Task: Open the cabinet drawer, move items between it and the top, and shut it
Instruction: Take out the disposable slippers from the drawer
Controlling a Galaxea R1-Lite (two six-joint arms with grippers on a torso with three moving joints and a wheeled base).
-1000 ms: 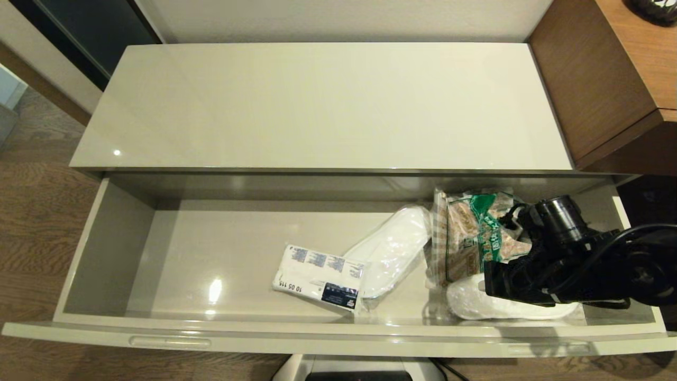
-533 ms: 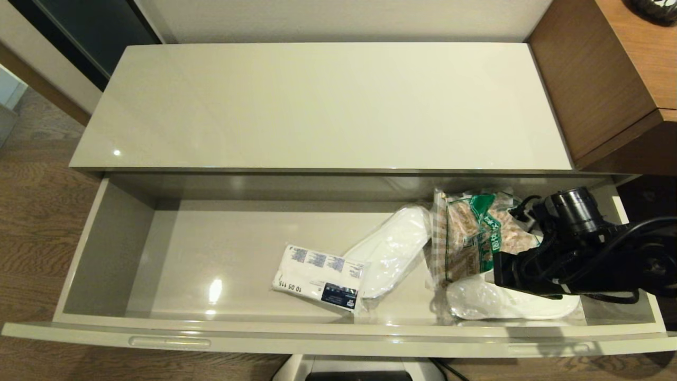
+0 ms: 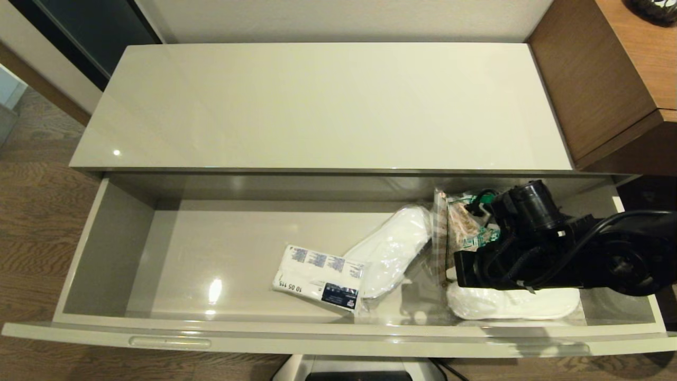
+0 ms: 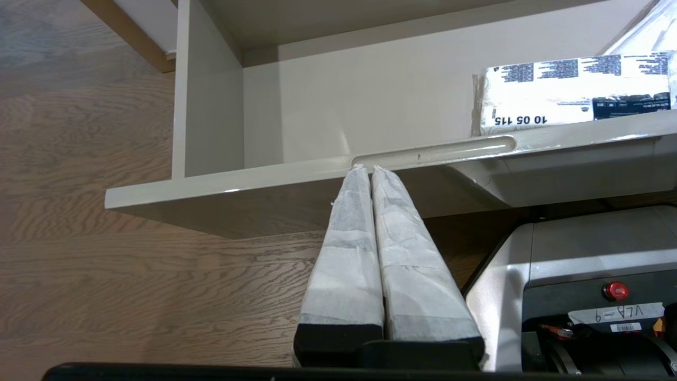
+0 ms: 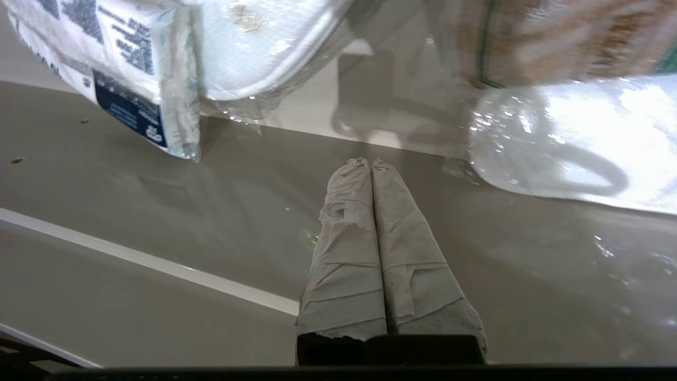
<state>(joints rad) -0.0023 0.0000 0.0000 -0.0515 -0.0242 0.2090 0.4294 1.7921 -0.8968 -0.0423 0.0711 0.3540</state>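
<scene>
The cabinet drawer [image 3: 106,248] stands pulled out, and the glossy top [image 3: 328,106] behind it is bare. On the drawer floor lie the white tissue packet [image 3: 320,278] and, touching it, a wrapped white slipper [image 3: 394,248]. A second wrapped slipper [image 3: 508,304] lies at the front right. My right arm [image 3: 529,254] reaches into the drawer's right part. Its gripper [image 5: 370,161] is shut and empty, low over the drawer floor between the tissue packet [image 5: 106,63] and the second slipper [image 5: 582,143]. My left gripper [image 4: 368,168] is shut, its tips just below the drawer's left slot handle [image 4: 433,151].
A green-and-brown snack bag [image 3: 465,233] leans in the drawer's back right, partly hidden by my right wrist. Taller brown wood-grain furniture [image 3: 608,79] stands right of the cabinet. Wood floor [image 3: 31,222] lies to the left, and my own base [image 4: 582,296] sits under the drawer front.
My right arm swung slightly right, then moved left over the snack bag, now covering more of it. The drawer's items and my left gripper have not moved.
</scene>
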